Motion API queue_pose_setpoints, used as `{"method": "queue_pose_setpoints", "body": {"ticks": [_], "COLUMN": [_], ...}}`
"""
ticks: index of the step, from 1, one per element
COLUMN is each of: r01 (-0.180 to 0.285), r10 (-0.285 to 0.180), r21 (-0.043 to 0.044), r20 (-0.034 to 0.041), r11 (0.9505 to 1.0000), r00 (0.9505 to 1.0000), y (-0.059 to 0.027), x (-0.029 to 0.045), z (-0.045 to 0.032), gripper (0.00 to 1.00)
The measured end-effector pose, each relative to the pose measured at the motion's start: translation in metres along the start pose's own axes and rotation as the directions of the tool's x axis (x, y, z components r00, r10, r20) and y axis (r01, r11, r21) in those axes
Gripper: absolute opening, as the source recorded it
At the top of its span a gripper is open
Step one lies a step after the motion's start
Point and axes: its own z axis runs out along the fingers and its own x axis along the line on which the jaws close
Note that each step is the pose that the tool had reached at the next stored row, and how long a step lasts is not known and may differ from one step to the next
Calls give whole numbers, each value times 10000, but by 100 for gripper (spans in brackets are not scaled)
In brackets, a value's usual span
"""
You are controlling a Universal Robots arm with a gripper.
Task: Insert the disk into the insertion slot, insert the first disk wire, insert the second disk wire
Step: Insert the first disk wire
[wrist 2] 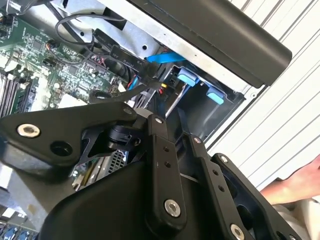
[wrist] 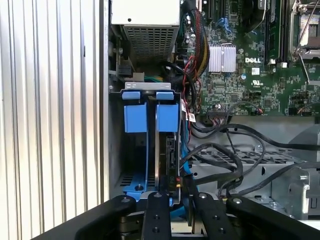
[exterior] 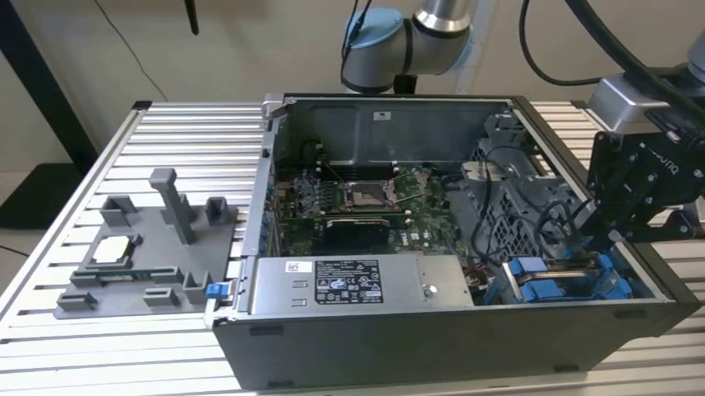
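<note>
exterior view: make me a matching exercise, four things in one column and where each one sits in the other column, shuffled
Things
1. power-supply box
2. grey fixture
3. gripper
4. CPU socket

Places
a. on the slatted table, outside the case, at the exterior view's left
b. in the middle of the motherboard
c. at the blue-edged drive cage, at the exterior view's right
d. inside the case, along its near wall

Pairs: 1-d, 2-a, 3-c, 4-b
</note>
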Motion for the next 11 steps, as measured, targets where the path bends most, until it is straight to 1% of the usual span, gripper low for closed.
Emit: {"method": "queue_pose_setpoints", "body": {"ticks": [5, 11], "r01": [-1, 1], "r10": [1, -1], "r21": [0, 0], "r20": [-1, -1], "r11": [10000, 10000], "r00": [10000, 10000], "y": [-4, -23], "x": [-4, -39], "z": [-2, 0], "gripper": [100, 100]}}
